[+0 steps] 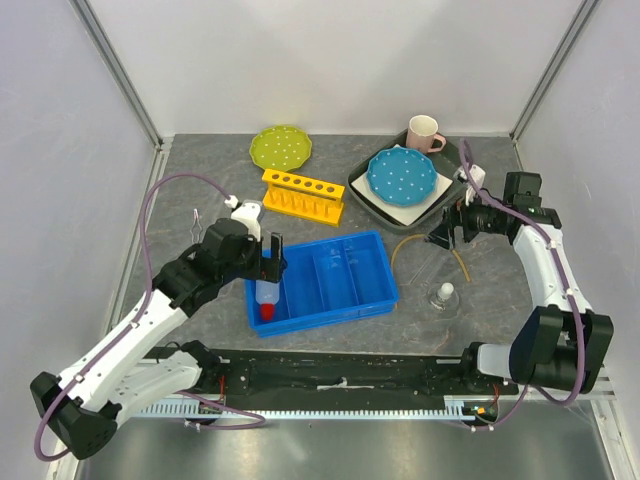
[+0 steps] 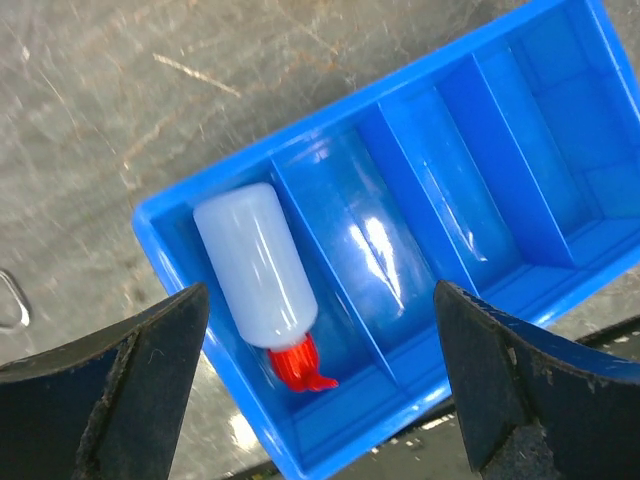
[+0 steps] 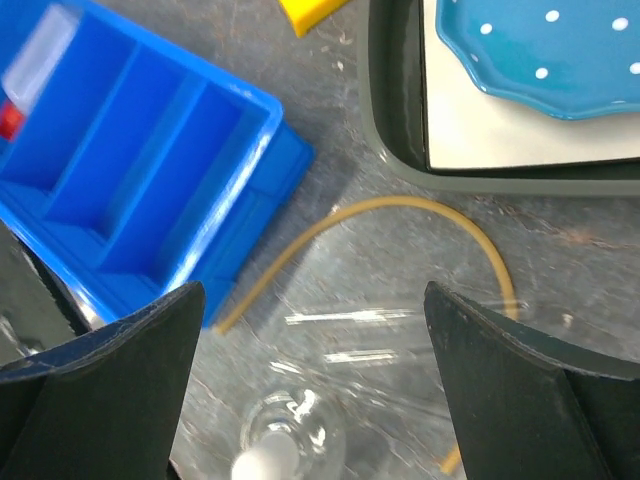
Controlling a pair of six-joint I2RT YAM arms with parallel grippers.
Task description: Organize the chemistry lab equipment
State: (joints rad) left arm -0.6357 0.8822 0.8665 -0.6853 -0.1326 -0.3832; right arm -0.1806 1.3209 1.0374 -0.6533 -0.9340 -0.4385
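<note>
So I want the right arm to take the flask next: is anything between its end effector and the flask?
Yes. The right end effector hangs open above the clear flask with clear glass tubes on the table between them. The tan tubing only curves around the flask's far side, so a straight drop should probably miss it.

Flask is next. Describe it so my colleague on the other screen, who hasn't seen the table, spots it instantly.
Start at the blue divided tray in the middle of the scene. Just off its near right corner, beside the curved tan tubing, stands the flask. It is clear glass, capped with a white stopper.
</note>
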